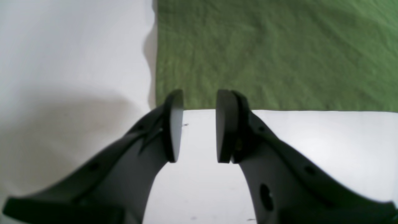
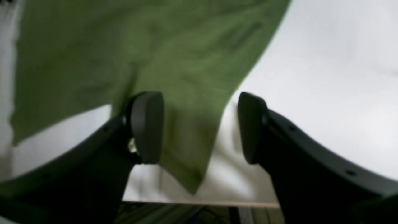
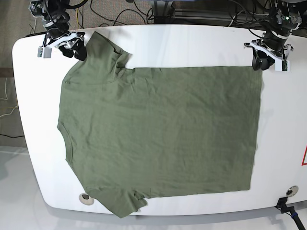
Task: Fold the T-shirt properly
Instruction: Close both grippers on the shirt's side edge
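The T-shirt point(image 3: 158, 139) lies spread flat across most of the white table point(image 3: 201, 45) in the base view, olive green and faintly wrinkled, its collar toward the left of the frame and its hem running down the right side. One sleeve reaches the upper left of the frame; the other sits at the bottom edge, left of centre.

The table is a white slab with rounded corners. A small round fitting point(image 3: 85, 197) sits in its lower left, another point(image 3: 291, 191) in its lower right. Beyond the far edge, at the top of the frame, dark cables point(image 3: 110, 12) trail over a grey floor point(image 3: 9, 191), which also shows down the left side.

The right gripper point(image 3: 73, 48) hovers at the upper left of the frame, beside the upper sleeve. In the right wrist view point(image 2: 199, 127) its jaws stand wide apart, with green cloth and white table showing between them; it grasps nothing.

The left gripper point(image 3: 266, 58) sits at the upper right of the frame, just above the hem corner. In the left wrist view point(image 1: 199, 127) its jaws are parted over bare table, the shirt's corner lying just beyond the tips.
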Tool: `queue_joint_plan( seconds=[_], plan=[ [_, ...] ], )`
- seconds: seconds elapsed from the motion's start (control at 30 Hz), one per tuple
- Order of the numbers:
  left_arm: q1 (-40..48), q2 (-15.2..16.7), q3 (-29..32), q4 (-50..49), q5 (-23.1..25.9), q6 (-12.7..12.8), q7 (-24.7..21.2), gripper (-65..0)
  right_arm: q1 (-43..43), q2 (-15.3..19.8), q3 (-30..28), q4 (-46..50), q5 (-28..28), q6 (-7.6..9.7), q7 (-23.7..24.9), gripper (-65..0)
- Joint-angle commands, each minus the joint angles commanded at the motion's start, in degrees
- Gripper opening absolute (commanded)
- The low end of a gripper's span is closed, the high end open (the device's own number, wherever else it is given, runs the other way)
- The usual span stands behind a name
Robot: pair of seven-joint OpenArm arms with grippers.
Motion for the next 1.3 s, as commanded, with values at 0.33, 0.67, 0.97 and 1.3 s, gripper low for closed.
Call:
queue_joint_plan(
  seconds=[0.33, 0.67, 0.97, 1.3],
  plan=[
    [-0.09, 0.00, 0.00, 0.00, 0.00, -0.09, 0.00, -32.9, -0.70, -0.97, -0.09, -5.54, 0.09, 0.18, -0.44, -28.3],
    [-1.41, 0.00, -0.09, -0.09, -2.64, -0.18, 0.00, -29.2, -0.26, -1.23, -0.88, -5.36, 0.09, 0.26, -4.13, -28.3],
    [-1.58, -1.67, -0.09, -1.76, -9.85, -1.67, 0.35, -20.5, -0.26, -1.23, -4.75, -5.54, 0.18, 0.26, -4.13, -28.3],
    [-6.42, -1.58, -8.00, -9.76, -17.32, -8.53, 11.69, -20.7, 3.34, -1.32, -4.75, -7.21, 0.18, 0.18, -7.21, -28.5]
  ],
)
